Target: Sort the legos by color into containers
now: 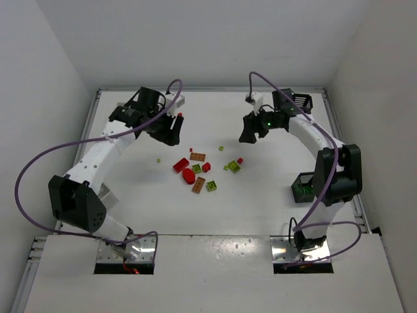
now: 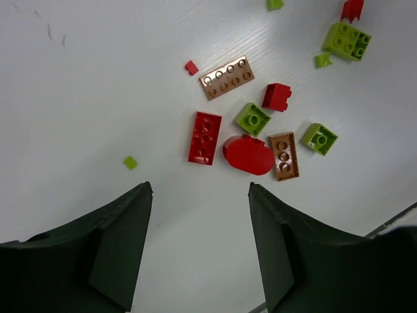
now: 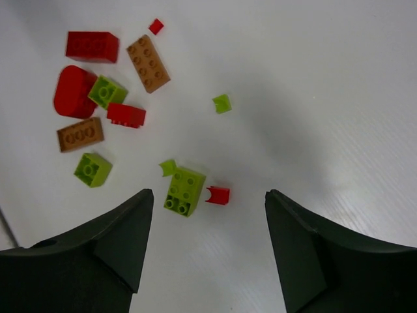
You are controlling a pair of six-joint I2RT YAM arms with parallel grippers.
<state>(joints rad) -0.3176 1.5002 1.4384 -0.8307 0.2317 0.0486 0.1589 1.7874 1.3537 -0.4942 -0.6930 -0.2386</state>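
The legos lie loose mid-table: a red brick [image 1: 180, 164], a red rounded piece [image 1: 189, 175], orange-brown bricks [image 1: 197, 157], green bricks [image 1: 212, 186] and a yellow-green brick [image 1: 232, 167]. My left gripper [image 1: 173, 135] is open and empty, above and left of the pile. In the left wrist view [image 2: 200, 189] the red brick [image 2: 204, 137] and the rounded piece [image 2: 248, 155] lie ahead of it. My right gripper [image 1: 247, 135] is open and empty, above and right of the pile. In the right wrist view [image 3: 208, 193] a yellow-green brick [image 3: 184, 191] and a tiny red piece [image 3: 218, 195] lie just ahead.
A black basket [image 1: 302, 190] with green pieces inside stands at the right, beside the right arm. Another black basket [image 1: 300, 101] stands at the far right corner behind that arm. The white baskets do not show clearly. A stray green chip [image 1: 158, 158] lies left of the pile.
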